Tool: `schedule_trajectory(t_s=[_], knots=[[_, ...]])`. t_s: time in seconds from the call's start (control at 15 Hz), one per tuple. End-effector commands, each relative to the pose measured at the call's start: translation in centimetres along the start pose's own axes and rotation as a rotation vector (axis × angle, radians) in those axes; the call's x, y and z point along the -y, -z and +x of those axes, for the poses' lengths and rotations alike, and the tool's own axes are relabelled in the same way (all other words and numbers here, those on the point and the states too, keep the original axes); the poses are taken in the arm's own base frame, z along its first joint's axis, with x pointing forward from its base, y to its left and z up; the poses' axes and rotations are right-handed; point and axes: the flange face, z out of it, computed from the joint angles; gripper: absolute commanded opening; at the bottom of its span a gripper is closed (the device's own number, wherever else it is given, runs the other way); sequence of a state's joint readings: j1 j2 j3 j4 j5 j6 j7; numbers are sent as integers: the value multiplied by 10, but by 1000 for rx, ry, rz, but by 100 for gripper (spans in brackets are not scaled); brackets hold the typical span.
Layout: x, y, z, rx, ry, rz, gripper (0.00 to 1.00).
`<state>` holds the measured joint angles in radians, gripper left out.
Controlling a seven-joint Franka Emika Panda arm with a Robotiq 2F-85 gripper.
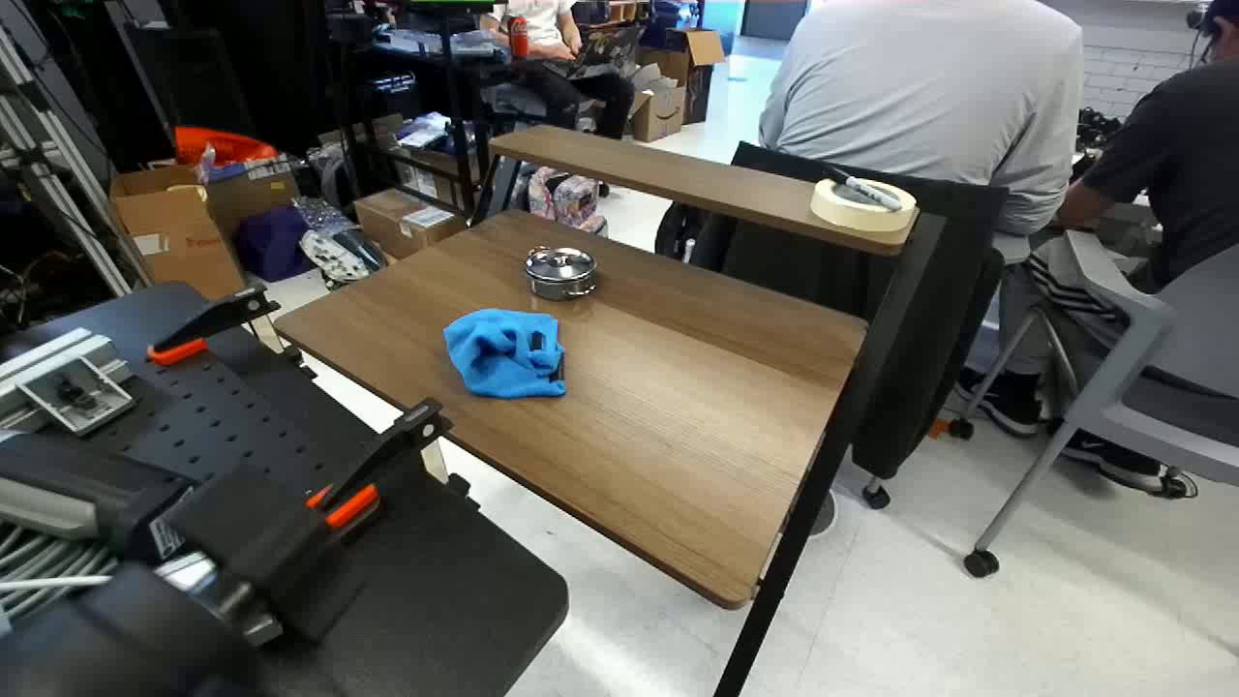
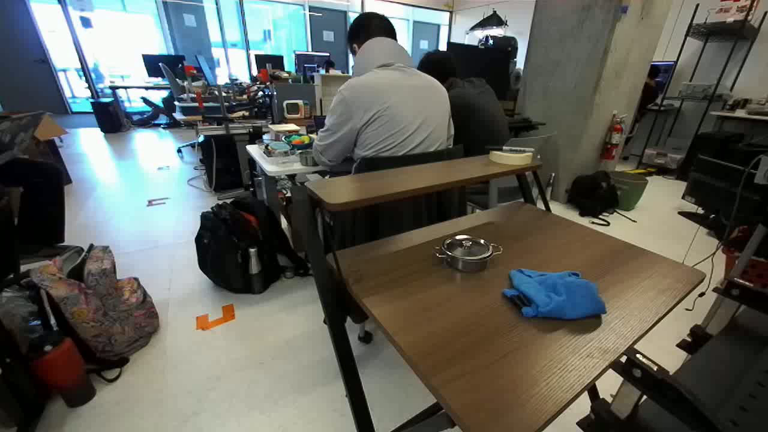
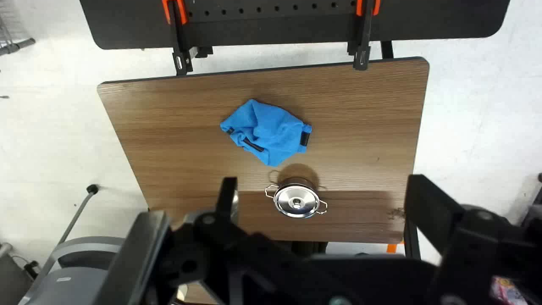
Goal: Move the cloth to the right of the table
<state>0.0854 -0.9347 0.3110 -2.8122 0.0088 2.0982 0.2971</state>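
Wooden table [image 3: 360,110], corner hidden by gripper [image 3: 324,186] in wrist view; jaws wide apart; blue cloth [image 3: 273,129] crumpled.

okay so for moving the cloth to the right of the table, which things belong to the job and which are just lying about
For the job:
blue cloth
table
end effector

Lying about:
lidded pot
tape roll
marker
black backpack

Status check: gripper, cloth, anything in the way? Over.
Gripper open, holding nothing. Blue cloth crumpled on table. Lidded pot close by, apart from cloth, possible obstacle.
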Motion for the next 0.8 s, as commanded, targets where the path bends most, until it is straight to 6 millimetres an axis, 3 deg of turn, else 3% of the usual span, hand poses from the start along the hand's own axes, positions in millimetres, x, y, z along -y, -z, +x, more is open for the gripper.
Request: schedule_trajectory(t_s=[0.0,0.47,0.73], knots=[[-1,-2,-1,8,0,-2,100],[-1,-10,-4,26,1,-7,100],[-11,-29,22,26,-41,-14,100]])
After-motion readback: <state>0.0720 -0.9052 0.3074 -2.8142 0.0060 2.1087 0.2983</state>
